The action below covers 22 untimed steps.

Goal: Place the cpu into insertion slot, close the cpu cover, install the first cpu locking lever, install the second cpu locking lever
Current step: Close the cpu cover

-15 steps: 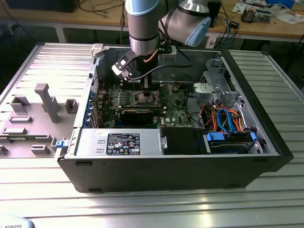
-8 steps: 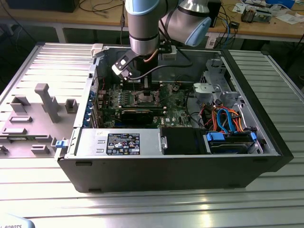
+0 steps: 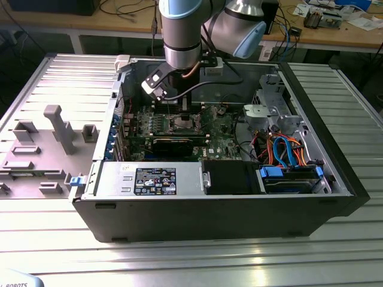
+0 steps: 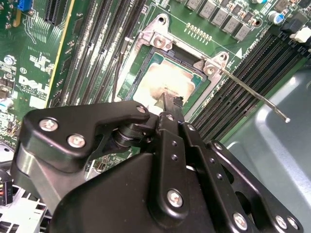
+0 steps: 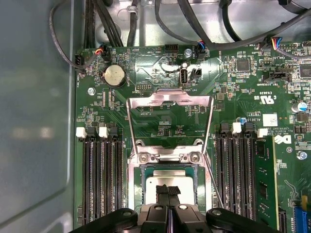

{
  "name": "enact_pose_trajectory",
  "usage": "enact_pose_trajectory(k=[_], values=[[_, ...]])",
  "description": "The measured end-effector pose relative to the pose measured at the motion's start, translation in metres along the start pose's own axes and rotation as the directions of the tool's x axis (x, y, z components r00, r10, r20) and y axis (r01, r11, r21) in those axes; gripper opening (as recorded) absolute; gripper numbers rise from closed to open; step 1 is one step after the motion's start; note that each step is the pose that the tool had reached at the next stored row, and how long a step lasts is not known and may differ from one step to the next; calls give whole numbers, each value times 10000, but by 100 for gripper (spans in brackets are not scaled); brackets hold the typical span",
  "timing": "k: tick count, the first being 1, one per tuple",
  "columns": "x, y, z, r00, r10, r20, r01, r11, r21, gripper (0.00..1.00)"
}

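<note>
The cpu [image 5: 156, 181] lies flat in the insertion slot [image 5: 167, 157] on the green board, its dull silver top facing up. In the second wrist view the cpu [image 4: 172, 77] sits inside the slot's silver rim [image 4: 158, 41]. The cpu cover [image 5: 169, 99] is swung open, standing back from the slot on its hinge. My gripper [image 5: 168, 190] hangs over the middle of the cpu with its fingers shut together and nothing between them. A thin wire locking lever [image 4: 252, 94] sticks out free beside the slot. The exterior view shows my gripper [image 3: 179, 107] low inside the computer case.
Long black memory slots [image 5: 99, 179] flank the socket on both sides. A black graphics card [image 3: 173, 143] lies in front of the socket. Cables [image 3: 287, 149] and drive cages fill the exterior view's right end of the case [image 3: 209, 209]. A grey fixture plate [image 3: 42, 149] lies at the exterior view's left.
</note>
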<state>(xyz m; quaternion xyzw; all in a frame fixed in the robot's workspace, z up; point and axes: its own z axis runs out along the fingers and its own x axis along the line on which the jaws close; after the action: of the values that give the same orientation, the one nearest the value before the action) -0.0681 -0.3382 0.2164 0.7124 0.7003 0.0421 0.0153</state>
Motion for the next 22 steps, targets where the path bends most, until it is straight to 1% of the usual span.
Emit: enact_pose_trajectory(k=[9, 14, 20, 22], values=[[1, 1, -5, 10000, 1, -1, -1, 10000, 2, 11], [2, 3, -35, 10000, 1, -1, -1, 10000, 1, 11], [4, 8, -96, 10000, 0, 3, 0, 10000, 2, 11], [5, 9, -96, 10000, 0, 1, 0, 10000, -1, 11]])
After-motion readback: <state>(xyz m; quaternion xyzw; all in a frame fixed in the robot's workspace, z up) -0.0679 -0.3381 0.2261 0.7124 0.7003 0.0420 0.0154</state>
